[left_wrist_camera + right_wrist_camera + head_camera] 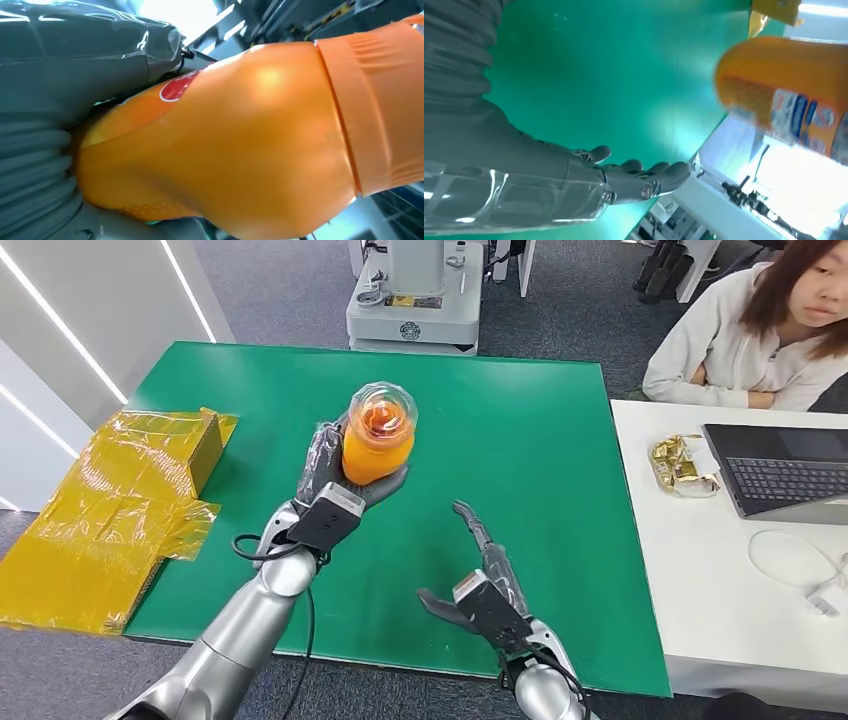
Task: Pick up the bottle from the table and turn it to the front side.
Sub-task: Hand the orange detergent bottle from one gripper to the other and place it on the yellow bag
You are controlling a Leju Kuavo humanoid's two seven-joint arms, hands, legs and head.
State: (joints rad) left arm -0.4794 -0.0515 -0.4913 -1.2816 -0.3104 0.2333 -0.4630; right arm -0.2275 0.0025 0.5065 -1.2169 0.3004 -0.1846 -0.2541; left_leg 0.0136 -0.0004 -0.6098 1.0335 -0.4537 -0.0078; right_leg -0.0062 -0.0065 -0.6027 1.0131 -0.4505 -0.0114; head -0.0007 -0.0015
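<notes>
behind the bottle [378, 437], left hand [330, 477] fingers mostly hidden.

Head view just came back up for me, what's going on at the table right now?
The left hand holds the orange bottle up off the green table, its top facing the head camera. The right hand is open above the table, near the bottle, holding nothing. A person sits at the white desk beside a laptop.
</notes>
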